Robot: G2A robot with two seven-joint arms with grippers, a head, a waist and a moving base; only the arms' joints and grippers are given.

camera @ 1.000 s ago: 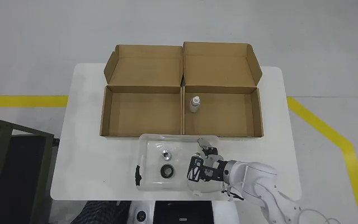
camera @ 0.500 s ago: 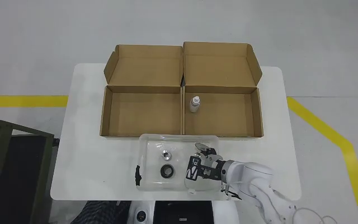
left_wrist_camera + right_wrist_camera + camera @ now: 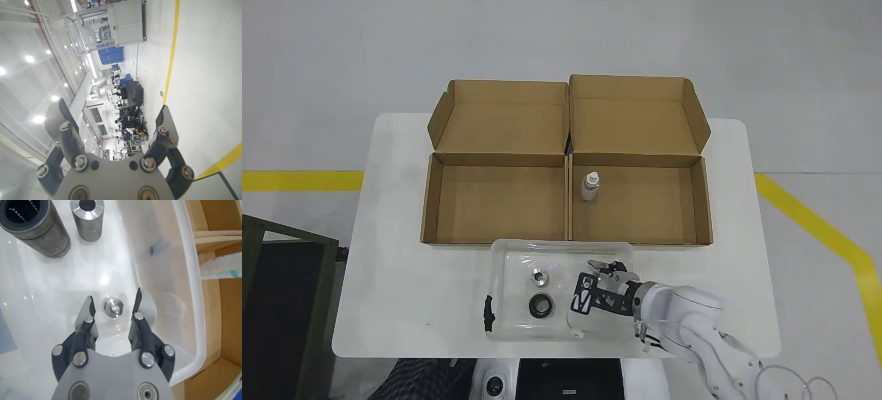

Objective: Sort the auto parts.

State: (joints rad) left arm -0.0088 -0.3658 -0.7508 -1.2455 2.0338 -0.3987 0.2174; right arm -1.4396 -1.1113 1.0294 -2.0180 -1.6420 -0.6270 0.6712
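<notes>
Right wrist view: right end effector is open over a bolt in the bin. Go lower, stay centered, then squeeze.

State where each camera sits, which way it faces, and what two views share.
Top view: above the arms, looking down on the table and clear bin; right tool shows.
Left wrist view: on left wrist, facing the hall; open left tool shows.
Right wrist view: on right wrist, looking into the bin; open tool flanks a small metal part.
Shared: top and right wrist views both show the bin.
</notes>
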